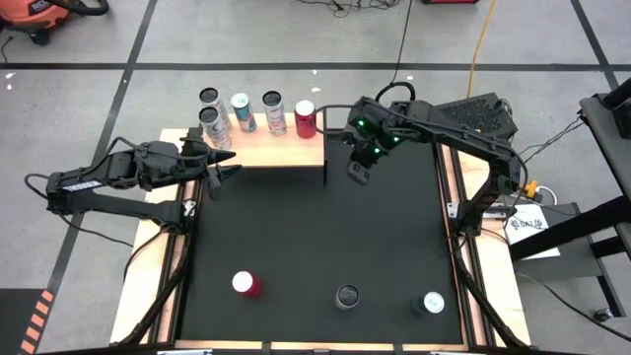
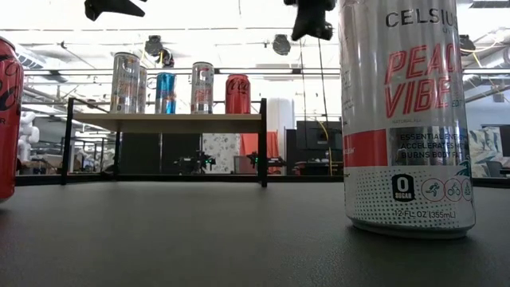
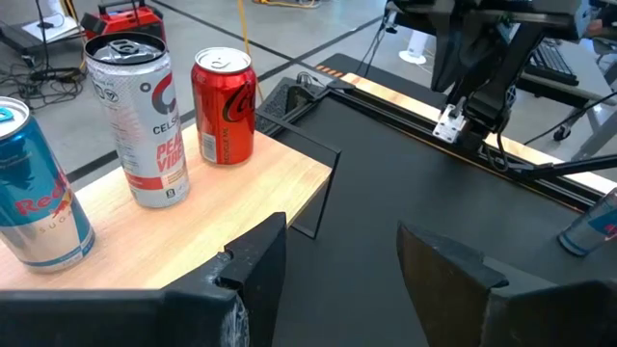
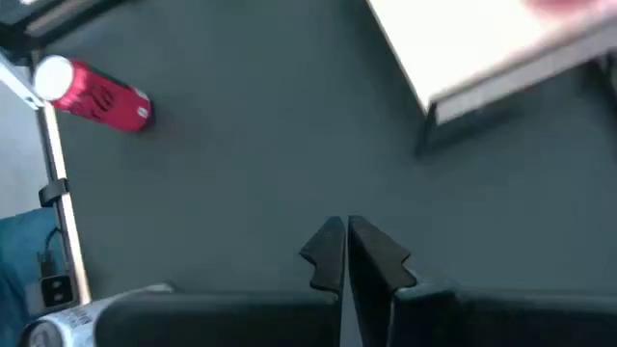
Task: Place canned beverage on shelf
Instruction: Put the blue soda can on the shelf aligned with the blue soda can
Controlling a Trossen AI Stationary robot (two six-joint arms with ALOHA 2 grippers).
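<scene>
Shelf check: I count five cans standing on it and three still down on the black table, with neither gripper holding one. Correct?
Yes. Five cans on the shelf is right: the high view shows four in a row there. The fifth stands on the shelf too. The rest holds.

From the low camera, the big silver can [image 2: 405,119] beside me loses its top to the frame, and the red can [image 2: 8,119] is half cut off. My right wrist sees the shelf [image 4: 482,48] only as a blur.
</scene>
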